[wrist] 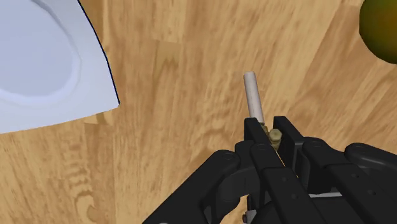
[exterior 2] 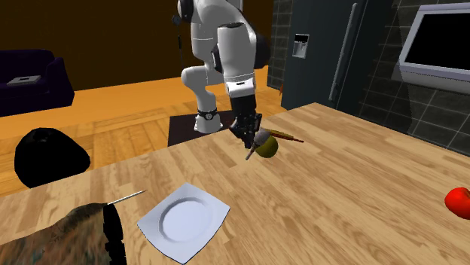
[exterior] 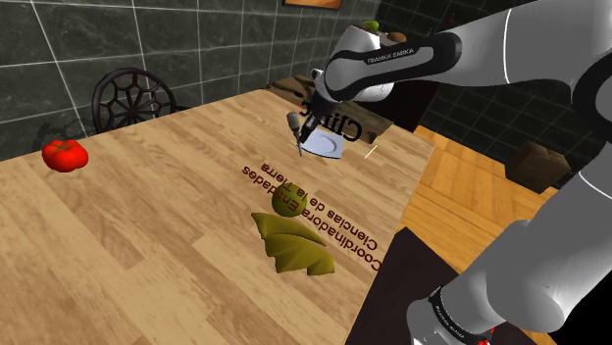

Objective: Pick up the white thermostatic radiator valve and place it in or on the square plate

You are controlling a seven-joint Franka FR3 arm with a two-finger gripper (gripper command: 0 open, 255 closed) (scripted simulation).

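My black gripper (wrist: pixel 270 132) is shut on the radiator valve (wrist: pixel 254 95). The valve is a small pale piece with a thin pale stem sticking out beyond the fingertips. In the shoulder view the gripper (exterior: pixel 302 113) holds the valve (exterior: pixel 295 127) above the wooden table, just beside the near edge of the white square plate (exterior: pixel 324 145). From the second exterior view the gripper (exterior 2: pixel 246 138) and valve (exterior 2: pixel 251 152) hang over the table, well short of the plate (exterior 2: pixel 183 220), which lies near that view's bottom edge. The plate's corner (wrist: pixel 44 63) also shows in the wrist view.
An olive-green lump (exterior 2: pixel 267 146) lies on the table right behind the valve; it reads as a round ball beside leaf-like folds (exterior: pixel 291 243) from the shoulder view. A red tomato (exterior: pixel 65 154) sits far off. A dark chair (exterior: pixel 132 96) stands at the table's far side. A thin stick (exterior 2: pixel 124 197) lies near the plate.
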